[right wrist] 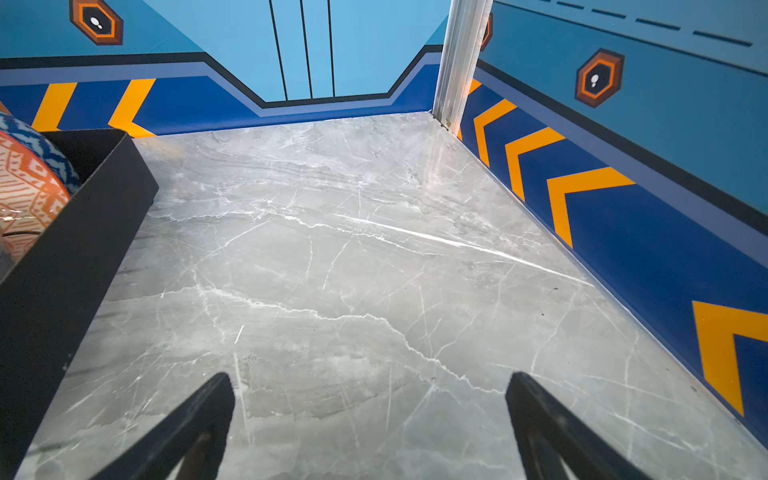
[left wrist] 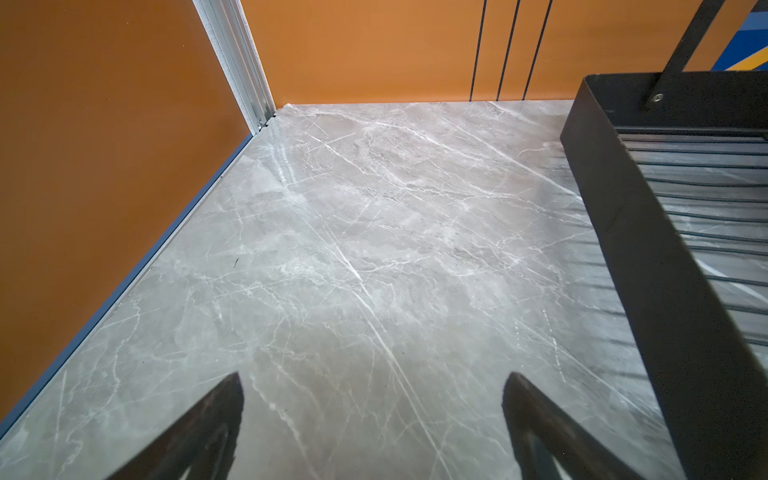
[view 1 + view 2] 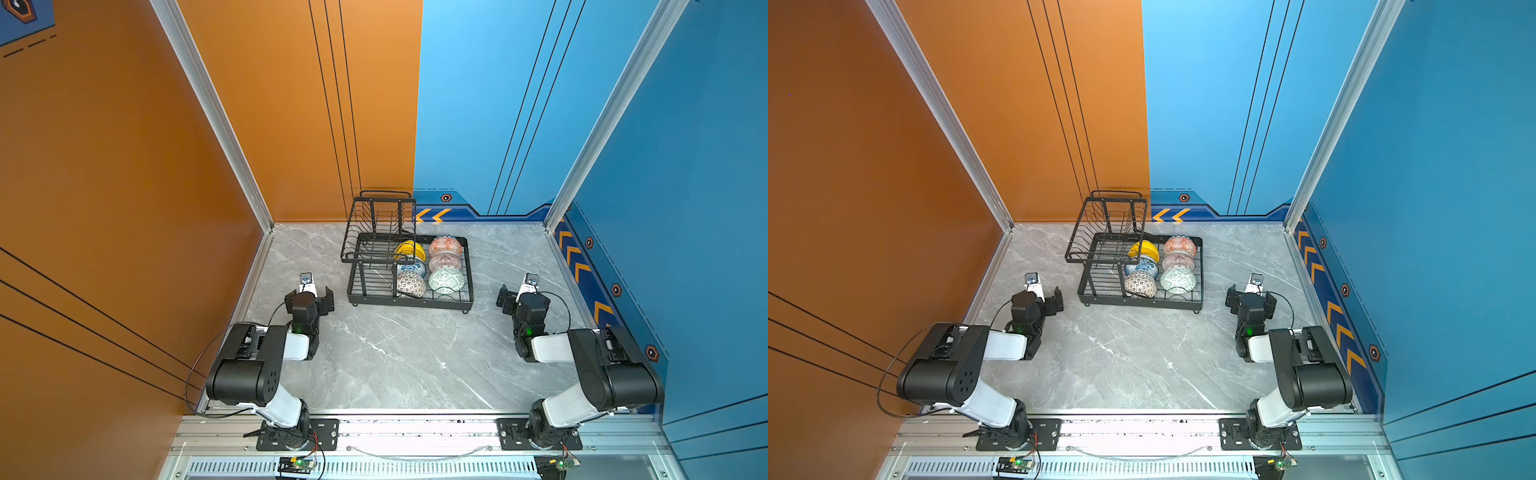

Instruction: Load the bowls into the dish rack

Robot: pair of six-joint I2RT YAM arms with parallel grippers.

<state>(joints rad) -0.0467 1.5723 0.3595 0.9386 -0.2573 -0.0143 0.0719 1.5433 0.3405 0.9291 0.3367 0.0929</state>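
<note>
Bowls [image 3: 428, 266] sitting loaded in the dish rack [image 3: 411, 300]
Left end effector [image 3: 309, 296] and right end effector [image 3: 522, 296] are hovering open and empty over the desk [image 3: 395, 353], the rack lying between them.

Both top views look steeply down from high at 6 o'clock, sharing the whole table [image 3: 395, 365]. Wrist cameras sit low, close: left faces 11 o'clock, right 1 o'clock; both catch the rack [image 2: 648, 291].
</note>
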